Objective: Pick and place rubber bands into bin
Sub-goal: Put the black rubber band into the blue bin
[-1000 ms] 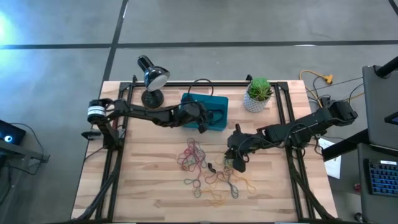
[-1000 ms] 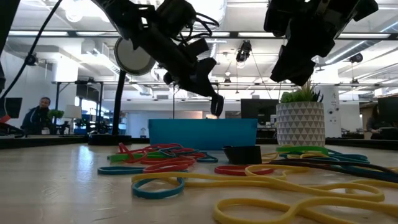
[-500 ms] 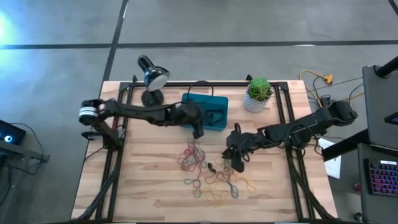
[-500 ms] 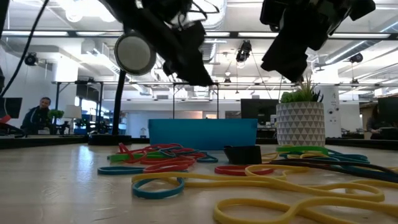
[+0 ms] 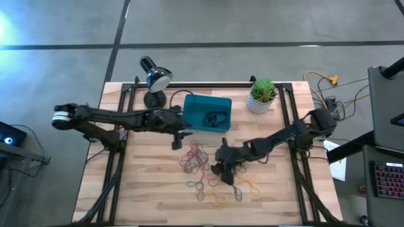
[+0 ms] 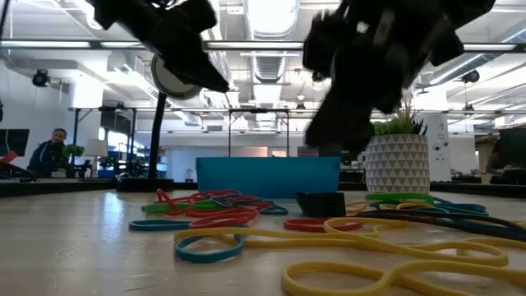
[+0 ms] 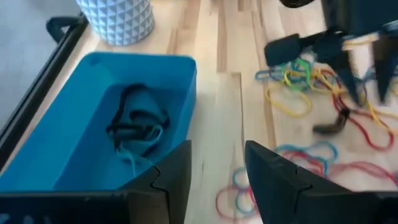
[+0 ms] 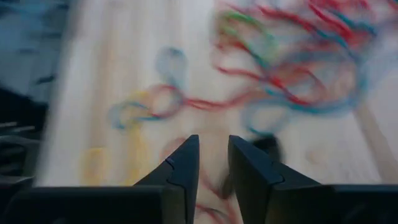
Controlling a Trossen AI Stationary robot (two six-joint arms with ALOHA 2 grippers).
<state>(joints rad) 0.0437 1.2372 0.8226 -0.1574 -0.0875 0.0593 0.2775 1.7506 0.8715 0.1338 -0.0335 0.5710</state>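
The left claw [image 5: 177, 140] hangs over the tabletop [image 5: 145, 189] just off the bin's [image 5: 192, 121] near left corner, fingers [image 7: 273, 177] parted and holding nothing. The bin sits near the far edge, between a lamp [image 5: 154, 79] and a plant pot [image 5: 261, 101], with a few dark and teal bands [image 7: 138, 121] inside. The right claw [image 5: 222, 165] is low over the loose bands [image 5: 218, 181], which lie spread across the middle of the tabletop toward its near edge. Its fingers [image 8: 255, 177] stand a narrow gap apart; whether anything is between them I cannot tell.
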